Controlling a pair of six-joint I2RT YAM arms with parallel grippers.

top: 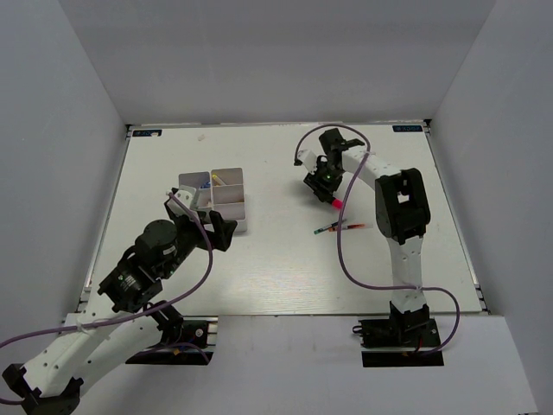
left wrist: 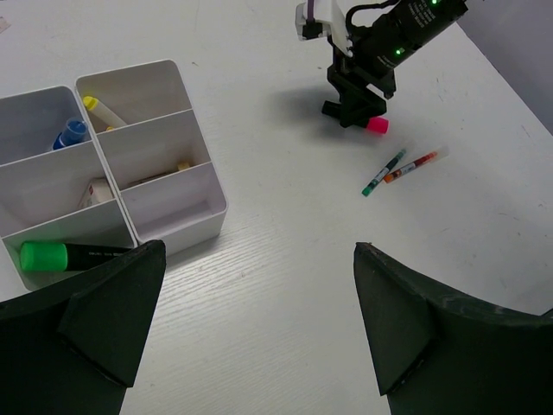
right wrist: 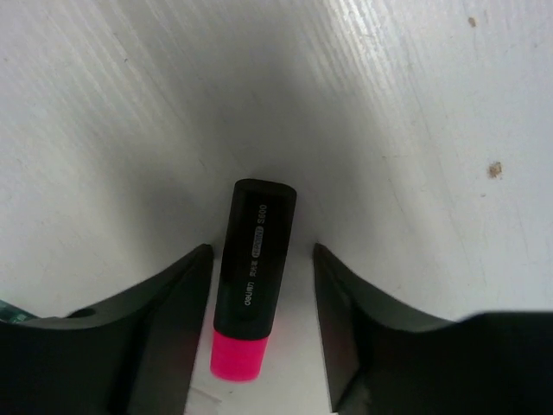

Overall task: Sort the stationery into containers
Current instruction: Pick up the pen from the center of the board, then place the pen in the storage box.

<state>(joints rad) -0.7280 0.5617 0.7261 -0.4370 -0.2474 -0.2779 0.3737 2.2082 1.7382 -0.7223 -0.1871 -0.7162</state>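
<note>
- Here, right fingers (right wrist: 164, 320) are straddling the pink-capped highlighter (right wrist: 253, 268), slim gaps showing.
- Wide-gaping left fingers (left wrist: 104, 320) are partly hiding the green-capped highlighter (left wrist: 69, 256).

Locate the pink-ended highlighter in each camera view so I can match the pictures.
Top external: the pink-ended highlighter is right of centre, only its pink end showing under the right gripper.
Left wrist: upper right, pink end poking out beneath that gripper.
Right wrist: centre, lying on the table between the fingers.
Shared landmark: the right gripper straddling it.
</note>
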